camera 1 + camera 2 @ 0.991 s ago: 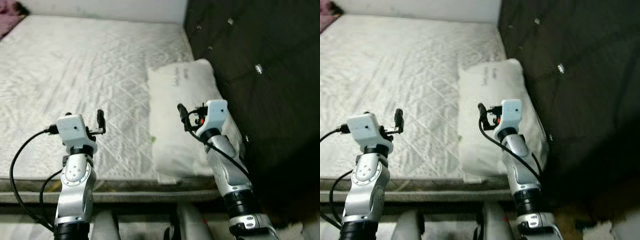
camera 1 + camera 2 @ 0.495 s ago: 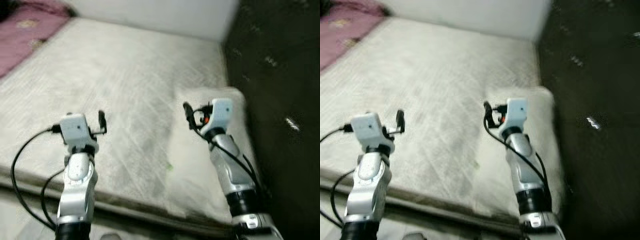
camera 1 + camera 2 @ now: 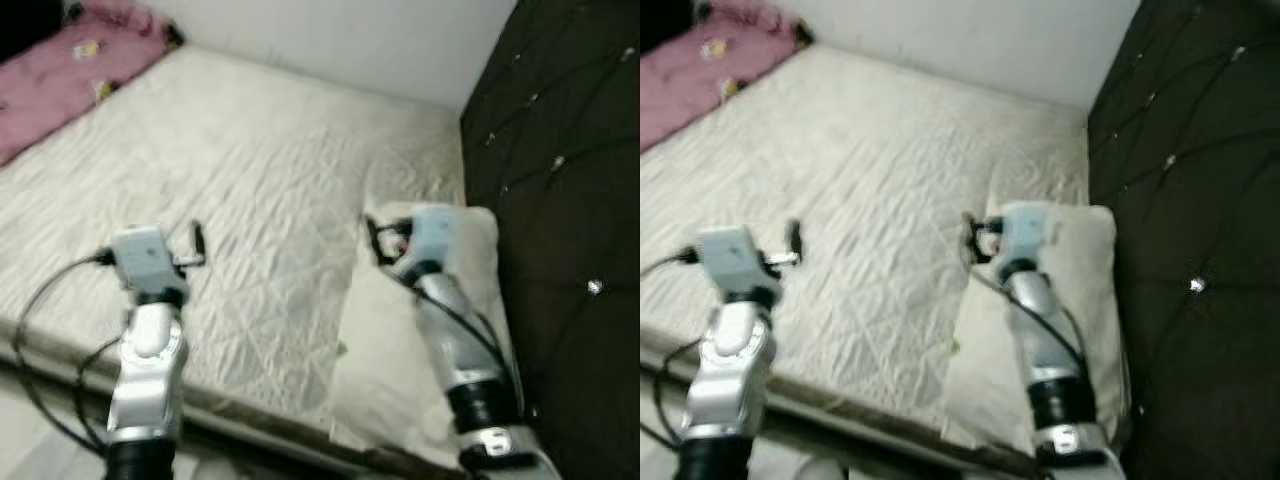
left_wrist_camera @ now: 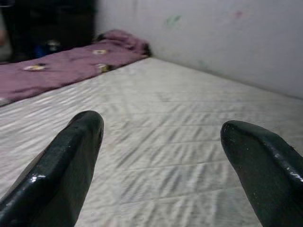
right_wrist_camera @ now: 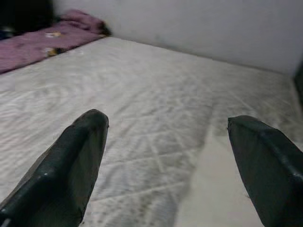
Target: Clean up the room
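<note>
Swinging left, that's what my head has done since a second ago: the whole scene has slid, and now a crumpled pink-purple blanket (image 3: 70,62) sits at the far left corner of the bed, where before I saw only a sliver of it. Both arms are raised in front of me just as they were. Everything is a bit blurred.

Left gripper (image 3: 197,240) hovers above the near part of the white quilted mattress (image 3: 250,190), fingers (image 4: 66,170) spread wide with nothing between them; from that wrist I look across the mattress to the pink-purple blanket (image 4: 57,61) lying along its far edge by the pale wall (image 4: 213,33).

Right gripper (image 3: 373,237) hangs over the white rectangular pillow (image 3: 470,250), fingers (image 5: 75,161) also wide apart and empty. That pillow lies flat on the mattress, pressed up against the dark tufted headboard (image 3: 560,200) on my right. From the right wrist, the pillow's pale corner (image 5: 213,194) sits low between the fingertips, with the quilted mattress running off to the blanket in the far corner.

A small green speck (image 3: 342,349) lies on the pillow's left edge.
</note>
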